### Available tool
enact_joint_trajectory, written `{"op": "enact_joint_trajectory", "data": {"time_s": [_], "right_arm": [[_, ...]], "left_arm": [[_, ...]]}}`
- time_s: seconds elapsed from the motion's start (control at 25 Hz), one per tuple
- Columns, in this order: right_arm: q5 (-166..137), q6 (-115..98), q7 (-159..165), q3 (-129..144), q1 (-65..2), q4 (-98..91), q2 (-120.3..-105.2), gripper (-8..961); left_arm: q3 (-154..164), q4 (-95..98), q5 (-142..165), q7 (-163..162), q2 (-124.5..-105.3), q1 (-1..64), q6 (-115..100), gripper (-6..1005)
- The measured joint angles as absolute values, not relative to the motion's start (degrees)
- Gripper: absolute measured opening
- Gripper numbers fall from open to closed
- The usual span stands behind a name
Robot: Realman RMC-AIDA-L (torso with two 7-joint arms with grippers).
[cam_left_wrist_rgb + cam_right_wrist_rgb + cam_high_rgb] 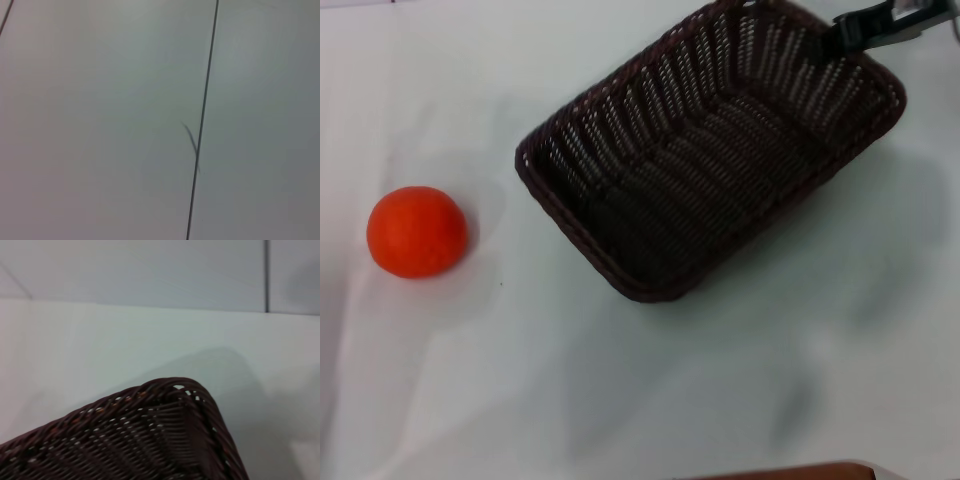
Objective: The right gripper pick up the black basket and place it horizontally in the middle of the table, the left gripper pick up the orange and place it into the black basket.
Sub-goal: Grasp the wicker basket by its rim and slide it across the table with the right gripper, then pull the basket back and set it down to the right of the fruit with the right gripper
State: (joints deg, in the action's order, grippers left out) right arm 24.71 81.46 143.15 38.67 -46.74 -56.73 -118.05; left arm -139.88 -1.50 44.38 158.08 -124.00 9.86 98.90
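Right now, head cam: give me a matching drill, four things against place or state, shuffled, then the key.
Things:
1. orange
2. black basket
3. right gripper
4. table

States:
A. at the basket's far rim, upper right of the view
B. covered in pale cloth, under everything
C. empty, lying at an angle
D. alone on the cloth, left of the basket

Pairs: 1-D, 2-C, 3-A, 4-B

Setting: lab/test bench, prob. robot demo stn. Evidence: table (650, 400) w/ plain pale cloth, faint wrinkles; blank pale wall panels (100, 120) w/ thin dark seam; robot arm hardware at 1 o'clock; staged props only. No domestic fittings seen.
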Motion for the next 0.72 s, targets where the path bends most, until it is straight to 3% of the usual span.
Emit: {"op": "enact_joint_trajectory", "data": {"time_s": [0.16,0.72], "right_arm": [[25.4,87.3,149.3,39.1,-43.1,-65.7,-119.46,225],[45.5,87.4,159.0,42.0,-27.4,-74.2,-120.32,210]], "left_arm": [[-139.8,-1.5,44.4,158.1,-124.01,9.8,98.9,827],[-138.2,-1.6,44.4,157.8,-124.02,9.8,98.7,827]]}}
